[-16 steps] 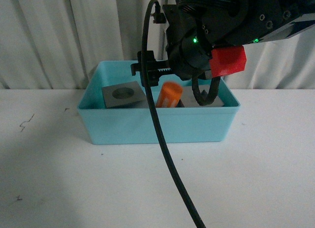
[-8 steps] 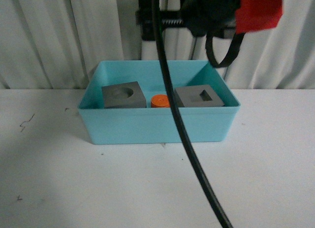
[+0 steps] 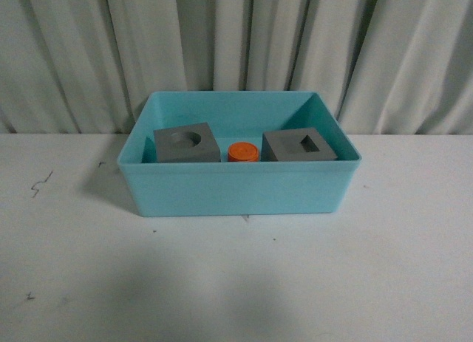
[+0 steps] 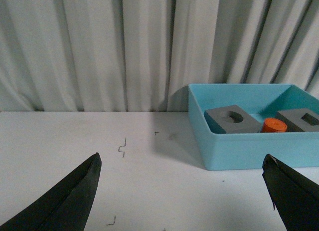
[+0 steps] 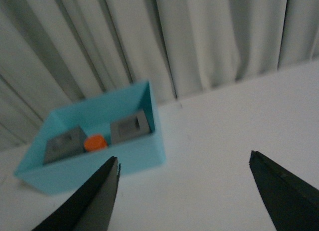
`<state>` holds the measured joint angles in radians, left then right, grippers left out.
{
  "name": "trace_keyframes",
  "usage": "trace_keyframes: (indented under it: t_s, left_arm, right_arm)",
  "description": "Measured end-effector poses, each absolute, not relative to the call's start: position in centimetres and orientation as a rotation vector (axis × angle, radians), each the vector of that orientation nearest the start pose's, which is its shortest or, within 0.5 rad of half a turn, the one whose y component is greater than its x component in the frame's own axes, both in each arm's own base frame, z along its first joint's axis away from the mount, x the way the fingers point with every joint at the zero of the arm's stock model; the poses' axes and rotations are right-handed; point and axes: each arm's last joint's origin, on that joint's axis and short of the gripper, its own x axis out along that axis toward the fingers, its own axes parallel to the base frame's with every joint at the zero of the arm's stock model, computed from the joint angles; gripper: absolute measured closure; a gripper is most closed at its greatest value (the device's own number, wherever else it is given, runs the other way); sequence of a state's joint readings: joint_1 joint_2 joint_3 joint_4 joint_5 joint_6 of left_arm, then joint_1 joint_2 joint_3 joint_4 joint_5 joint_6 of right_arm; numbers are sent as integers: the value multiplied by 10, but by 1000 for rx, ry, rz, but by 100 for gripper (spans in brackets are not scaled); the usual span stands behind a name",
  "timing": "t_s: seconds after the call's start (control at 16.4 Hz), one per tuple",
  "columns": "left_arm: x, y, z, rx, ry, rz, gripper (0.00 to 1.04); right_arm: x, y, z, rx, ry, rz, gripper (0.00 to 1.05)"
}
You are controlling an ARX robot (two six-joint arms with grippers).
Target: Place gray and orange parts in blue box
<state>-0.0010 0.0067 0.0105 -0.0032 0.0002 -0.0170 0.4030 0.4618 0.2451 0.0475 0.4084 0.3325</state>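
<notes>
The blue box [image 3: 236,187] stands at the back middle of the white table. Inside it sit a gray cube with a round recess [image 3: 186,144] on the left, an orange cylinder [image 3: 242,151] in the middle, and a gray cube with a square recess [image 3: 299,145] on the right. Neither arm shows in the front view. My left gripper [image 4: 182,161] is open over bare table, with the blue box [image 4: 249,146] ahead of it. My right gripper [image 5: 184,161] is open and empty, away from the blue box [image 5: 94,166], which holds the orange cylinder [image 5: 94,142].
White pleated curtains [image 3: 236,46] hang right behind the table. Small dark marks [image 3: 38,185] dot the white tabletop at the left.
The right arm, which hung over the box with the orange cylinder tilted under it, has lifted and left the front view. The orange cylinder now stands upright between the two cubes.
</notes>
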Motion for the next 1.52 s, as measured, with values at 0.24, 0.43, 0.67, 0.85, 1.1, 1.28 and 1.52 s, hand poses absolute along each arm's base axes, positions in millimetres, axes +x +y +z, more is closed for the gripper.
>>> trace_keyframes:
  t_s: [0.24, 0.43, 0.67, 0.85, 1.1, 1.28, 1.52]
  left_arm:
    - [97, 0, 166, -17, -1, 0, 7]
    - [97, 0, 166, -17, 0, 0, 7]
    - [97, 0, 166, -17, 0, 0, 7]
    - [97, 0, 166, -17, 0, 0, 7]
    - [97, 0, 166, -17, 0, 0, 7]
    - [97, 0, 166, -17, 0, 0, 7]
    - [97, 0, 166, -17, 0, 0, 7]
  right_arm:
    - [117, 23, 192, 59, 14, -7, 59]
    - [115, 21, 191, 42, 2, -3, 68]
    - [113, 17, 190, 26, -8, -3, 83]
    - [110, 10, 179, 8, 10, -1, 103]
    - [97, 0, 167, 6, -4, 0, 103]
    - [97, 0, 167, 6, -5, -1, 103]
    - [97, 0, 167, 6, -5, -1, 103]
